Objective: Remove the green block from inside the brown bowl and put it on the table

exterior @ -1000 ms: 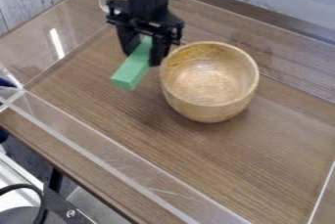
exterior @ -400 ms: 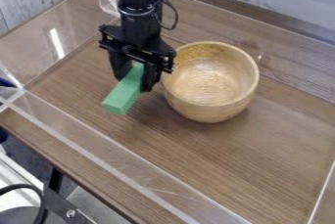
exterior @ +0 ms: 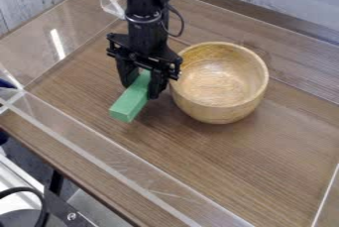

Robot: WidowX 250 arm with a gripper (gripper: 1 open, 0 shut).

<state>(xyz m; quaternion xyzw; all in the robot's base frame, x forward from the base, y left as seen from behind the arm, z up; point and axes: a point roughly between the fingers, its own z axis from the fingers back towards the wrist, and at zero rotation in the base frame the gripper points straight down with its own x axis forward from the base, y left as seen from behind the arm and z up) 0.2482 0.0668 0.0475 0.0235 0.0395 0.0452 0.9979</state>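
Green block (exterior: 130, 102) gripped btwn gripper (exterior: 143, 84) fingers, low over table (exterior: 239, 162), just left of brown bowl (exterior: 219, 82).

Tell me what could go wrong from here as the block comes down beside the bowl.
The green block hangs tilted in the gripper, low end near the table; released now, it may tip or roll. The gripper is also close to the brown bowl and could nudge its rim when opening.

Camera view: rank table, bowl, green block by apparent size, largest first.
1. Table, it fills most of the frame.
2. Bowl.
3. Green block, clearly smallest, its upper end hidden between the gripper fingers.
No close calls.
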